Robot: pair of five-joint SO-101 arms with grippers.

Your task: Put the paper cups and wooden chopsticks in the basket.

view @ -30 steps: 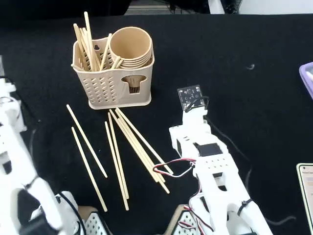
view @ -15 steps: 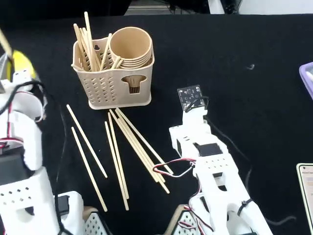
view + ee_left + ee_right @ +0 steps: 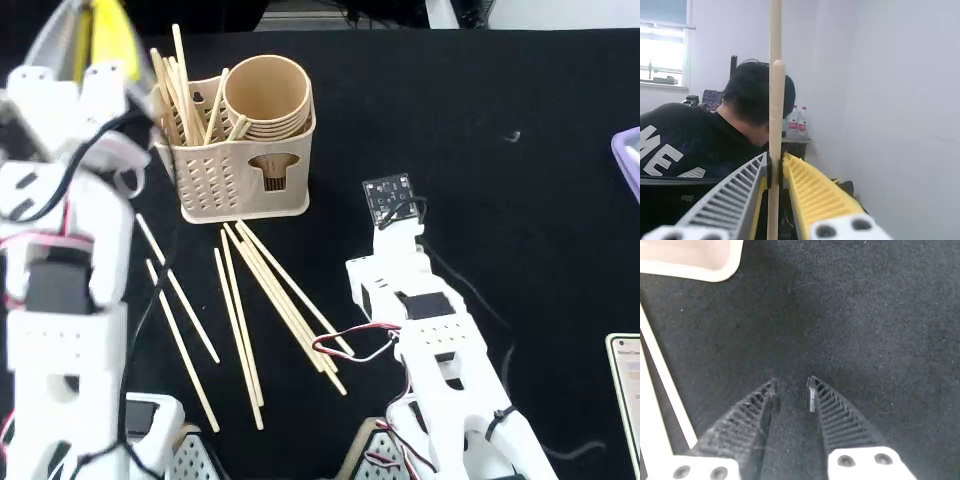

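At ten o'clock on the black cloth [image 3: 500, 150], the left gripper [image 3: 775, 161] hangs beside the beige perforated plastic basket [image 3: 240, 180], clamped on two pale wooden chopsticks [image 3: 775, 100]. Stacked tan paper cups [image 3: 268, 95] sit inside. Delivery seems in hand: next, carry them toward three o'clock over the basket and release. The right gripper [image 3: 792, 390] rests slightly parted, empty; loose chopsticks [image 3: 270, 295] lie at the basket's six o'clock.

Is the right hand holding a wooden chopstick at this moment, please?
No, the right hand is only slightly parted with nothing between its fingers, just above the bare black table.
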